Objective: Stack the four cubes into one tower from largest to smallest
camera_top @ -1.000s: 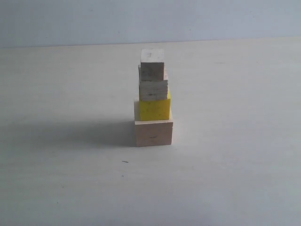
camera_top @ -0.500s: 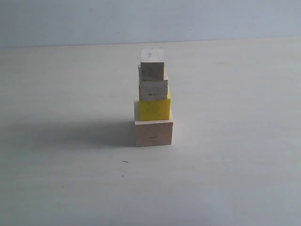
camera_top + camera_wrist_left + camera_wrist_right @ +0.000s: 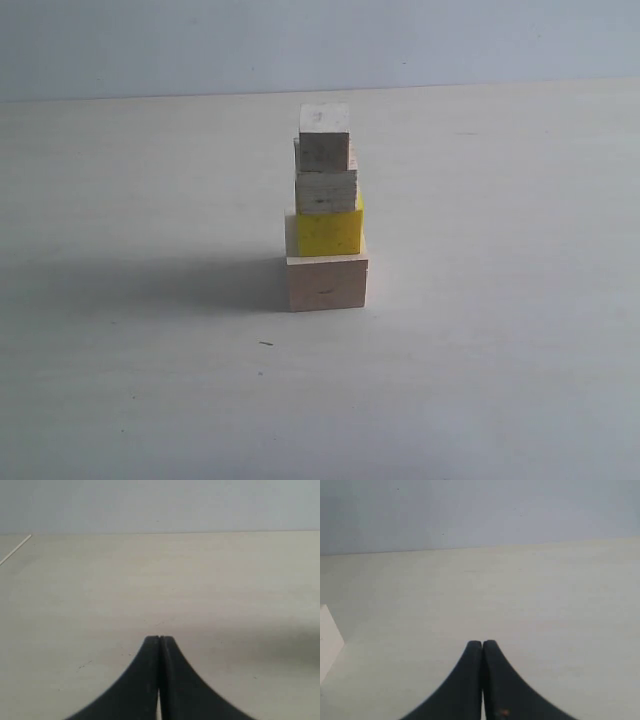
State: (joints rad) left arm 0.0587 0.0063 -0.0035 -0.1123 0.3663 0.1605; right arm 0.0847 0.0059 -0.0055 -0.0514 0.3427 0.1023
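The tower stands alone in the middle of the pale table in the exterior view. Its base is the large pale wood cube [image 3: 327,283], with the yellow cube [image 3: 329,231] on it. Above that sits the medium wood cube [image 3: 326,190], and the small wood cube [image 3: 324,135] tops the column. Neither arm shows in that view. In its wrist view my left gripper [image 3: 159,638] is shut with nothing in it, over bare table. My right gripper [image 3: 482,642] is likewise shut and empty over bare table. No cube appears in the left wrist view, but part of the large pale wood cube shows in the right one.
The tower casts a soft shadow [image 3: 150,280] to its left across the table. A thin white line [image 3: 15,550] runs near one corner of the left wrist view. Part of the large pale wood cube [image 3: 327,640] shows at the edge of the right wrist view.
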